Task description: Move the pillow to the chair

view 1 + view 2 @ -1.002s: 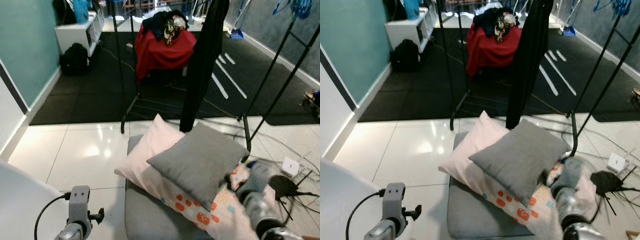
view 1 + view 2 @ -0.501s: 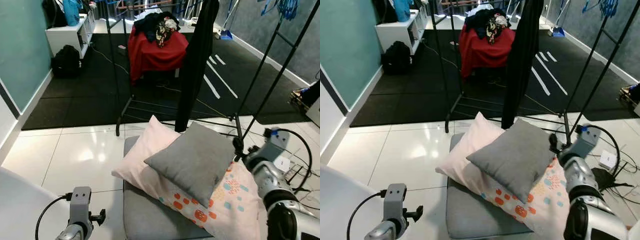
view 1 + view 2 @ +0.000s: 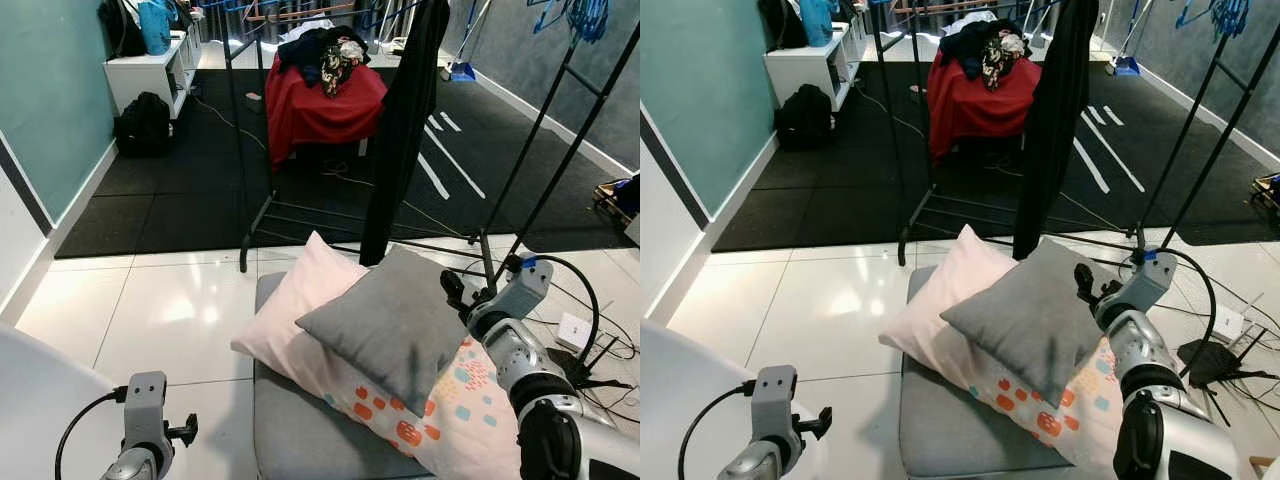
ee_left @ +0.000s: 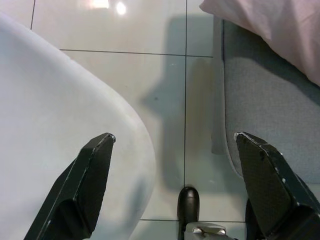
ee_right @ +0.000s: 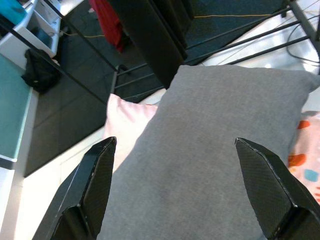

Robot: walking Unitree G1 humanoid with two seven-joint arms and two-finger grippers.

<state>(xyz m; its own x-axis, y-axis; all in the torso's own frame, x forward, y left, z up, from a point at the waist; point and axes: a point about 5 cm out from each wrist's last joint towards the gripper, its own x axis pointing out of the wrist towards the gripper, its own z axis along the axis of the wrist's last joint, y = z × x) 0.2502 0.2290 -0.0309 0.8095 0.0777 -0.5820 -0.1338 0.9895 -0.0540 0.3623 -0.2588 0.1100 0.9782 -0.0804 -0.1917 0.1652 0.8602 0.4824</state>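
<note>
1. The grey pillow (image 3: 395, 322) lies mid-frame atop a pink pillow (image 3: 300, 300); nothing is lifted.
2. The right gripper (image 3: 452, 290), spread, hovers at its right edge.
3. Left gripper (image 4: 175, 150) spread, idle.
4. The pillow already lies on the grey chair.

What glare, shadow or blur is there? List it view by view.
Left eye view: sharp; soft ceiling-light glare on the white floor tiles.
Right eye view: the same glare, no blur.
Left wrist view: bright reflections at the tiles' far edge, a dark shadow beside the grey cushion.
Right wrist view: the grey pillow is evenly lit, its weave slightly soft.
</note>
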